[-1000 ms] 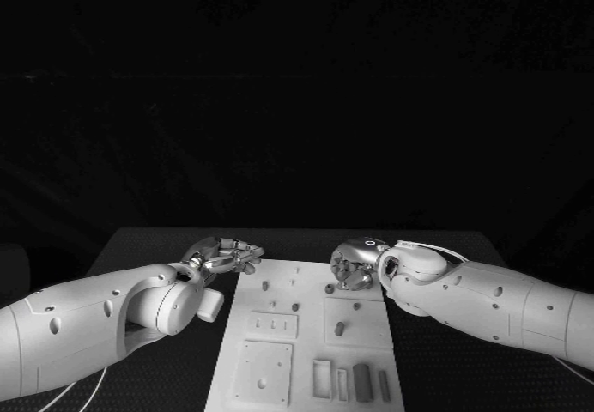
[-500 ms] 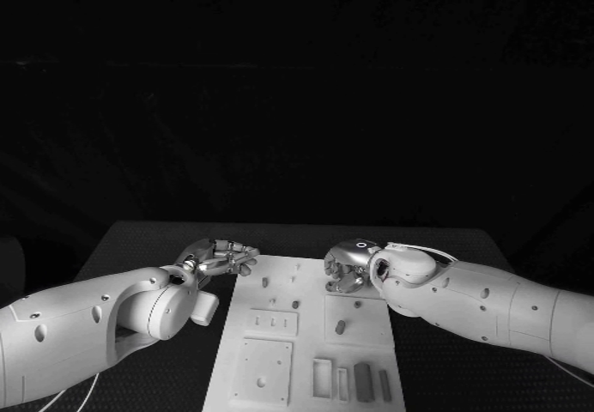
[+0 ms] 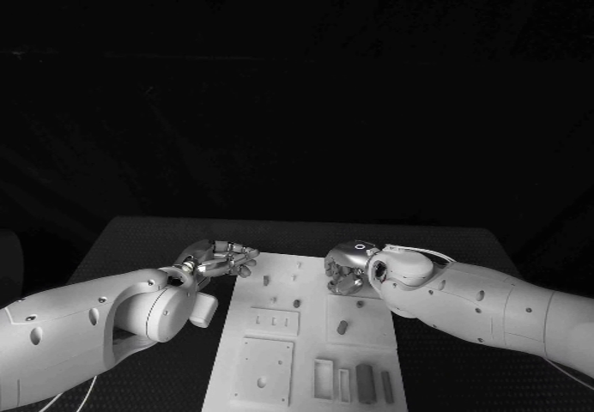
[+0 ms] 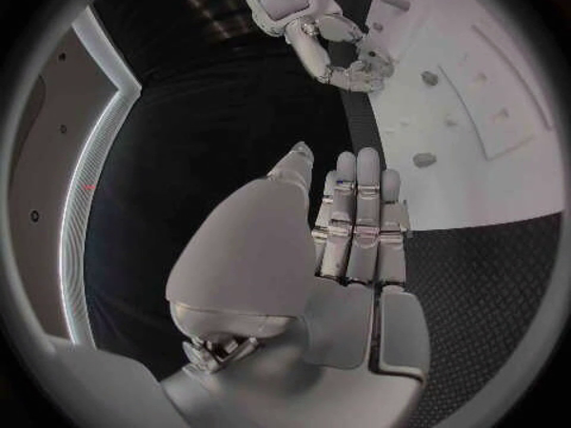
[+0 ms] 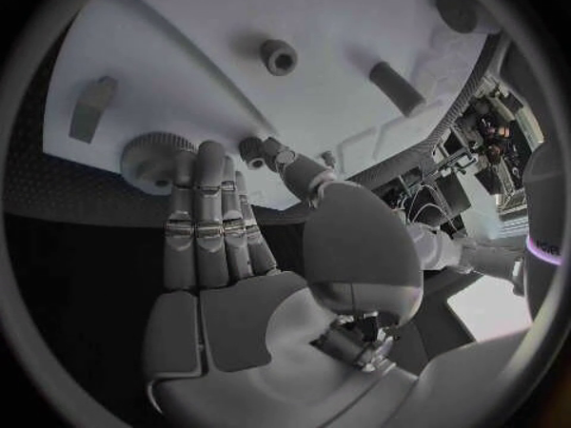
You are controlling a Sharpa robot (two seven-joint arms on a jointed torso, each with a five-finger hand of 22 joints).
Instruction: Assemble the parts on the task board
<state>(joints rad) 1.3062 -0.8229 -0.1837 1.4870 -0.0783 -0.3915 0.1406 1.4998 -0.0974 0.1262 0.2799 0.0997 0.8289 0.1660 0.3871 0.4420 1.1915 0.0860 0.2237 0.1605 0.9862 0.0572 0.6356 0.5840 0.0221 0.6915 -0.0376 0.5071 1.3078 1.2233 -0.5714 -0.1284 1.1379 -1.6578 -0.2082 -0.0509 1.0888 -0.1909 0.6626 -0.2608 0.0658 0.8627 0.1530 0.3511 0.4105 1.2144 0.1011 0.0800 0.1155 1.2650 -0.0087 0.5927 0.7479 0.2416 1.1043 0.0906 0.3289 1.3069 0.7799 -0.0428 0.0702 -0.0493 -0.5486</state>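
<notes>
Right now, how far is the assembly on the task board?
Early stage, it seems. Done: nothing plainly assembled; several parts lie loose on the task board. In hand: the right hand reaches over the board's far edge at a round part; a grip is unclear. The left hand holds nothing. Left: likely all the seating.

White rounded arm shells w/ small dark holes, silver segmented left hand (image 3: pixel 221 257) & right hand (image 3: pixel 348 269), thin cables

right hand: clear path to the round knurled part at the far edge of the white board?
Probably yes. The right hand is down at the round knurled part, fingers extended toward it and holding nothing; nothing lies between them on the white task board.
</notes>
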